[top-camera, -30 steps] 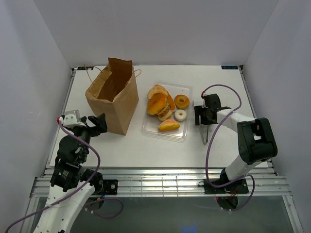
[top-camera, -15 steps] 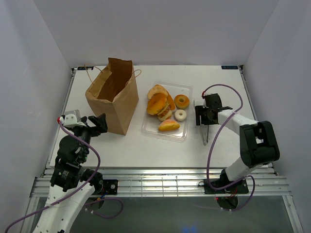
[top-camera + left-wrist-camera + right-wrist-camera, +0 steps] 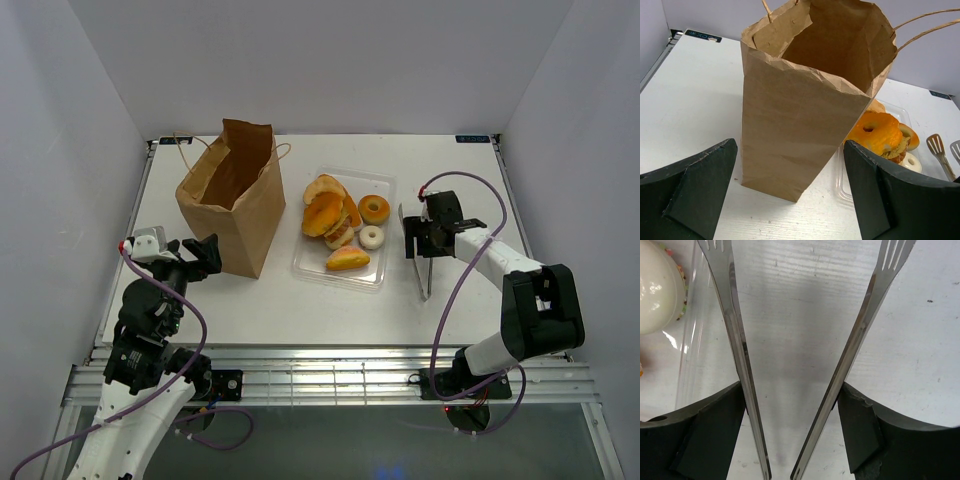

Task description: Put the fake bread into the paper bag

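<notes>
The paper bag [image 3: 235,195] stands open and upright at the back left; it fills the left wrist view [image 3: 800,115]. The fake bread [image 3: 330,215], orange buns, an orange ring doughnut [image 3: 374,209] and a pale ring [image 3: 371,237], lies in a clear tray right of the bag. My left gripper [image 3: 200,255] is open and empty, high in front of the bag's near corner [image 3: 790,150]. My right gripper [image 3: 418,238] sits right of the tray, its fingers pressed on the outer sides of thin metal tongs [image 3: 737,340], whose two arms stay spread.
The clear plastic tray [image 3: 340,281] lies between bag and right gripper; its edge shows in the right wrist view [image 3: 695,355] with a pale roll [image 3: 657,285] behind it. The tongs' tail [image 3: 427,285] points toward the near table edge. White walls surround the table.
My right gripper and the tongs have shifted slightly right, away from the tray. The left arm, bag and bread have not moved.
</notes>
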Robot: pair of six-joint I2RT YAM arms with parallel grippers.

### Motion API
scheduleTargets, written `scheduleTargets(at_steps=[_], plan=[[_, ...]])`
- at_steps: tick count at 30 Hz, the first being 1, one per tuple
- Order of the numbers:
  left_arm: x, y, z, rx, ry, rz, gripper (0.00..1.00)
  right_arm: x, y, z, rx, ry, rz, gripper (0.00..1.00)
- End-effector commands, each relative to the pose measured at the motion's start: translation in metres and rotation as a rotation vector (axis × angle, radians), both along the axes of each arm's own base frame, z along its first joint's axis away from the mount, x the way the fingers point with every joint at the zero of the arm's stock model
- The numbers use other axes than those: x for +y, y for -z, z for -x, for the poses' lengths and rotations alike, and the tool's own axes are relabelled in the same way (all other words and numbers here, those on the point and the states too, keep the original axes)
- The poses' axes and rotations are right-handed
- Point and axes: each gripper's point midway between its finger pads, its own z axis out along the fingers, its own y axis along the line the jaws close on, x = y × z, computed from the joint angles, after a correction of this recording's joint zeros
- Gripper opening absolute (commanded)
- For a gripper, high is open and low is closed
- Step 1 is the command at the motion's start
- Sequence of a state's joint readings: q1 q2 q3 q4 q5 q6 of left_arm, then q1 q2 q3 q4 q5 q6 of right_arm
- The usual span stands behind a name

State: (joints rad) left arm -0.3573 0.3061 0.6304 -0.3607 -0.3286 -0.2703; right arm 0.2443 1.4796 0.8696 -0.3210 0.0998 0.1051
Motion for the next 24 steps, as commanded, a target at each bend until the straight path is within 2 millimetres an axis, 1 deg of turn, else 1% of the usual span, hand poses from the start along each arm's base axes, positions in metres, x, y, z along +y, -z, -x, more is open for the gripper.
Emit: scheduleTargets(at_steps=[1, 3, 8, 10, 12, 16, 18, 20, 22, 24], plan=[[-0.003, 0.001, -0.002, 0.003, 0.014, -0.011, 0.98, 0.008, -0.019, -0.003, -0.014, -0.022, -0.032, 0.77], [-0.003, 0.001, -0.002, 0.001, 0.014, -0.010, 0.98, 0.008, -0.015, -0.002, -0.008, -0.026, -0.029, 0.76], [-0.002, 0.000, -0.001, -0.003, 0.008, -0.009, 0.98, 0.009, -0.008, -0.008, -0.071, -0.016, -0.044, 0.77], [-0.003, 0.001, -0.001, -0.001, 0.011, -0.009, 0.98, 0.008, -0.002, -0.009, -0.079, -0.011, -0.044, 0.77], [-0.003, 0.001, -0.001, -0.001, 0.013, -0.009, 0.98, 0.009, 0.001, -0.014, -0.093, -0.011, -0.045, 0.77], [-0.003, 0.001, -0.001, -0.001, 0.013, -0.011, 0.98, 0.009, 0.018, -0.016, -0.059, -0.006, -0.030, 0.80], [-0.003, 0.002, -0.001, 0.001, 0.013, -0.012, 0.98, 0.009, 0.022, -0.017, -0.053, -0.005, -0.028, 0.80], [-0.003, 0.001, -0.001, 0.000, 0.013, -0.011, 0.98, 0.009, 0.025, -0.016, -0.050, -0.007, -0.029, 0.80], [-0.003, 0.000, -0.001, -0.003, 0.011, -0.010, 0.98, 0.011, 0.027, -0.014, -0.047, -0.015, -0.033, 0.83], [-0.003, 0.001, -0.001, -0.001, 0.014, -0.011, 0.98, 0.009, 0.031, -0.009, -0.036, -0.011, -0.027, 0.85]])
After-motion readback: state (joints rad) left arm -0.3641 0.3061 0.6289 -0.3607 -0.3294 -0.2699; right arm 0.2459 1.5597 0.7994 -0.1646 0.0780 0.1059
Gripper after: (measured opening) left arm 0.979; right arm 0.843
